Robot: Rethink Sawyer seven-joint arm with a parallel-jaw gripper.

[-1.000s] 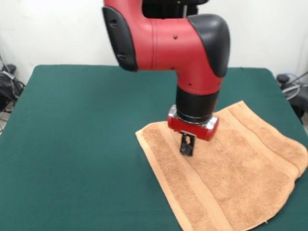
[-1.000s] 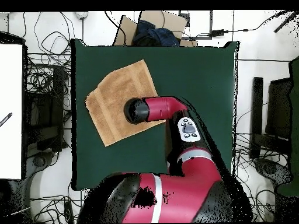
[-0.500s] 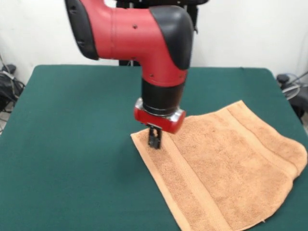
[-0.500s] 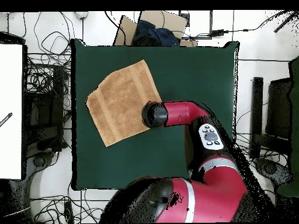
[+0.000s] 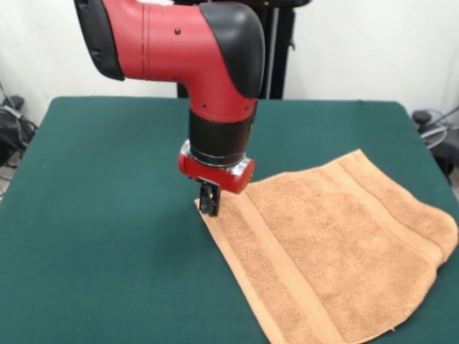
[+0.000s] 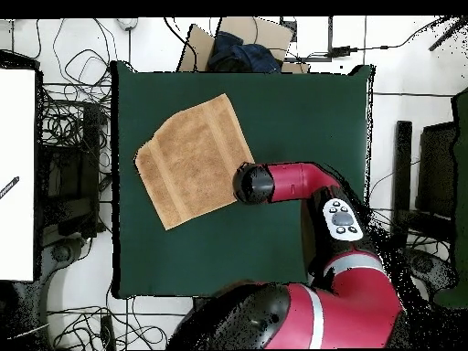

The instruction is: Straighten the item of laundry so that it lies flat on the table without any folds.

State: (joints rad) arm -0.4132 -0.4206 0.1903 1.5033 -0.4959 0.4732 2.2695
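Red and black arm point(image 5: 215, 64) bent at the elbow, wrist pointing straight down, gripper point(image 5: 209, 201) low under the red wrist ring, dark fingers point(image 5: 209, 198) drawn close together, seen overhead as a black cap point(image 6: 253, 184).

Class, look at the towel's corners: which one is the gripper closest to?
The corner pointing toward mid-table: the gripper stands at that corner of the towel; the others lie far off.
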